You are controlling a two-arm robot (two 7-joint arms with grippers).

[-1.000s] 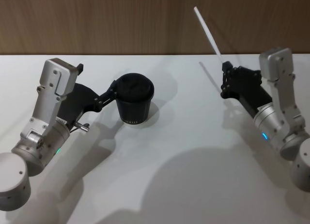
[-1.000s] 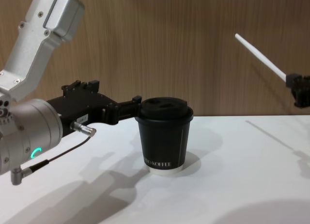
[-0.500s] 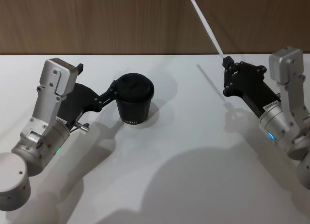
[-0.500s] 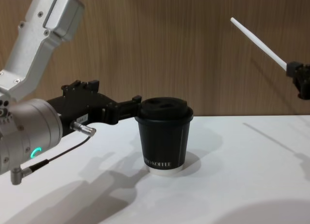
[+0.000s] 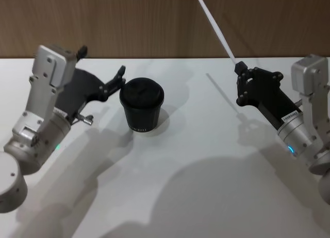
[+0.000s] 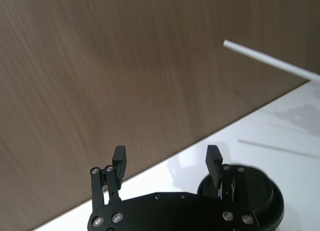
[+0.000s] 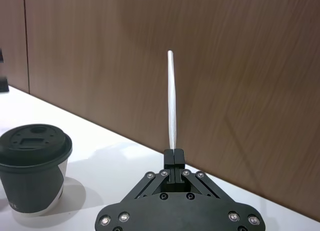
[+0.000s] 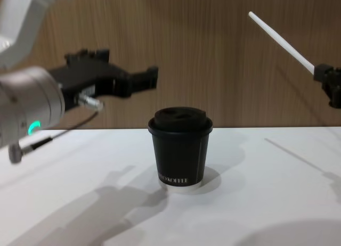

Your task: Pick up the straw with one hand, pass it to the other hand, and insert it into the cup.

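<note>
A white table (image 5: 196, 160) spans the lower part of the head view, with a wooden wall (image 5: 129, 21) across the top.

The left gripper (image 6: 166, 156), black on a silver wrist (image 8: 26, 105) with a green ring, is at the upper left of the chest view. It hangs in the air above the level of the cup's lid and to the left of it, touching nothing, and its two fingers stand well apart.

The right gripper (image 5: 238, 68) is at the right of the head view and at the right edge of the chest view, off the table. Its fingers are pressed together on the lower end of the straw.

The cup (image 5: 142, 106) stands upright on the table, left of centre in the head view, with its domed lid on and white lettering near its base.

The straw (image 8: 279, 41) rises from the right gripper and slants toward the upper left of the chest view. Its free end is high against the wall, well apart from the cup.
</note>
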